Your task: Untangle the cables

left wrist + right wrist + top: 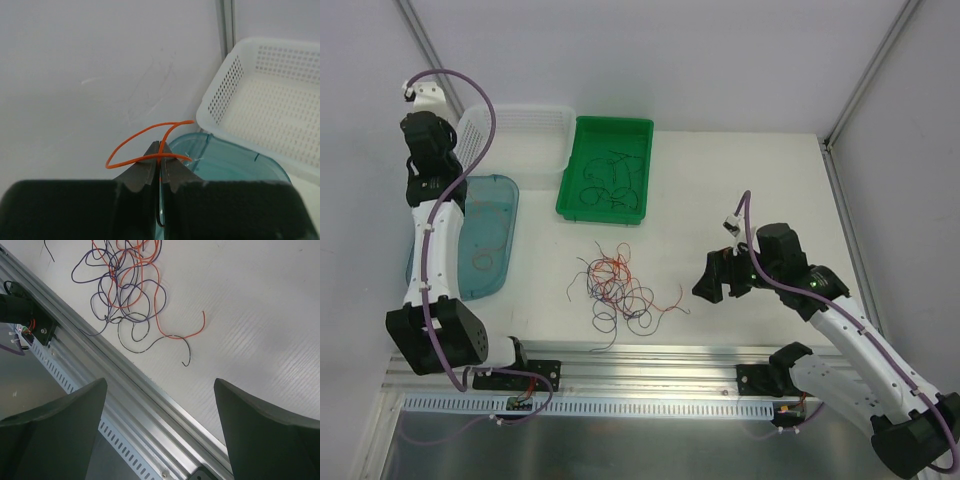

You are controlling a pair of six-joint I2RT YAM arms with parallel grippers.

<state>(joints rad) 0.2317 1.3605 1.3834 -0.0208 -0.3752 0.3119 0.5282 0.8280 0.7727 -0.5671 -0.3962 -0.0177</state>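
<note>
we see the cables (618,290) tangled in the middle of the table (740,200), our right claw (160,385) gaping wide near them, while only the left wrist view shows the left claw (160,162) pinched shut on one orange wire (155,126) by the blue tray (225,160) and white basket (270,105).

No readable text, labels, brand marks, numbers or signs in any of the three views.
</note>
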